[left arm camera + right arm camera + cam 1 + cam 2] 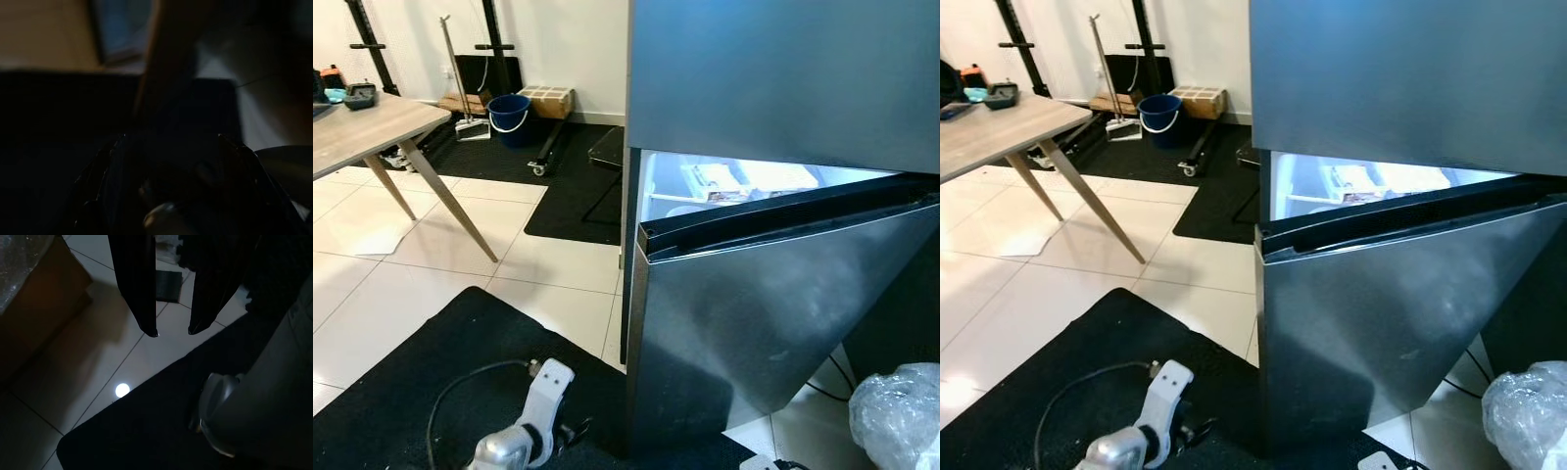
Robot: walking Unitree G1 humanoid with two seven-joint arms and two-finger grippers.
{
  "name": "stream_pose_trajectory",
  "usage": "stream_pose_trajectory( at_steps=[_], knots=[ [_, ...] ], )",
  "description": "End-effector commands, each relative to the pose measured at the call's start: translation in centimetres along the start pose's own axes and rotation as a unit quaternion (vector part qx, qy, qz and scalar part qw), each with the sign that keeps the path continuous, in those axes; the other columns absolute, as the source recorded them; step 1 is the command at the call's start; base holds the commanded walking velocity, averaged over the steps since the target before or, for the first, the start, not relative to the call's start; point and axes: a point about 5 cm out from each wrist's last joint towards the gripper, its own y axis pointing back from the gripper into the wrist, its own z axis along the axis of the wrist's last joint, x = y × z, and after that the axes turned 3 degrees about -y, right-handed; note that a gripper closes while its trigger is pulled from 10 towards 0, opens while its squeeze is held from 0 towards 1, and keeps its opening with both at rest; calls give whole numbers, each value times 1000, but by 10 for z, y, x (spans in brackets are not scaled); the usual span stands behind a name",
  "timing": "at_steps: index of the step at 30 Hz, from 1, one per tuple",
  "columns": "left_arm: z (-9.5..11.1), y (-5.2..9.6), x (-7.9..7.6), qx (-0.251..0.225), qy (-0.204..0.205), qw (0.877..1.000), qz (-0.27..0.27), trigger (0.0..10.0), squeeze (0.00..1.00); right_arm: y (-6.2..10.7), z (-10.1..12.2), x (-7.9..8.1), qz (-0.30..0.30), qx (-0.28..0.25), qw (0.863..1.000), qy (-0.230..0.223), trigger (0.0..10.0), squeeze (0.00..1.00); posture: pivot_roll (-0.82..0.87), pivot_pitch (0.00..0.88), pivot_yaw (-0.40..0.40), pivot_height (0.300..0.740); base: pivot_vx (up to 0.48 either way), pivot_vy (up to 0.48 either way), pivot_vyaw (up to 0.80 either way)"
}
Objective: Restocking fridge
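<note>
A steel fridge [783, 78] stands right in front of me. Its lower door [773, 323] hangs partly open, swung out toward me. Behind it the lit compartment [1302, 186] holds white packets [715, 181] on a shelf. My left arm [533, 411] hangs low over the black mat in front of the door; its wrist view is very dark. Over the edge of the mat and white floor tiles my right gripper [172, 331] points down, open, with nothing between its fingers. A crumpled clear plastic bag [898, 411] lies at the lower right beside the fridge.
A wooden table [362, 132] with splayed legs stands at the left. A blue bucket [509, 113], a broom and a cardboard box [546, 100] sit by the far wall. Black mats [411, 382] cover parts of the white tile floor. A brown box [39, 298] is near my right gripper.
</note>
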Motion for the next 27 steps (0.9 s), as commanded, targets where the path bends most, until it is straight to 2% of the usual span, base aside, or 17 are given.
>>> stream_pose_trajectory(
  at_steps=[1,5,7,10,12,16,17,20,21,22,27],
  knots=[
    [13,-7,-7,-27,-16,999,-44,10000,0,-1,0,4,1,4,1000,4,10000,0,-61,0,5,740,0,0,0],
    [37,-13,-13,-57,-62,990,-117,10000,0,-1,1,4,-3,5,1000,6,10000,0,-67,0,6,740,0,0,0],
    [40,-13,-13,-63,-65,988,-126,10000,0,-1,1,4,-3,5,1000,7,10000,0,-67,0,6,740,0,0,0],
    [60,-15,-14,-87,-99,977,-168,10000,0,-1,-1,5,-5,6,1000,8,10000,0,-73,0,12,740,0,0,0],
    [66,-15,-13,-93,-114,973,-176,10000,0,-1,-2,6,-5,7,1000,8,10000,0,-76,0,14,740,0,0,0],
    [97,-13,-2,-123,-162,963,-176,10000,0,-2,-5,10,-4,5,1000,7,10000,0,-84,0,22,740,0,0,0],
    [97,-13,-2,-123,-162,963,-176,10000,0,-2,-5,10,-4,5,1000,7,10000,0,-84,0,22,740,0,0,0],
    [123,-11,8,-145,-195,956,-164,10000,0,-3,-8,14,-1,5,1000,6,10000,0,-93,10,32,740,0,0,0],
    [123,-11,8,-145,-195,956,-164,10000,0,-3,-8,14,-1,5,1000,6,10000,0,-93,10,32,740,0,0,0],
    [136,-9,12,-156,-205,953,-161,10000,0,-3,-9,15,-1,4,1000,5,10000,0,-98,15,36,740,0,0,0],
    [159,-7,14,-186,-222,942,-168,10000,0,-2,-12,14,-4,2,1000,-1,10000,0,-119,41,51,740,0,0,0]
  ],
)
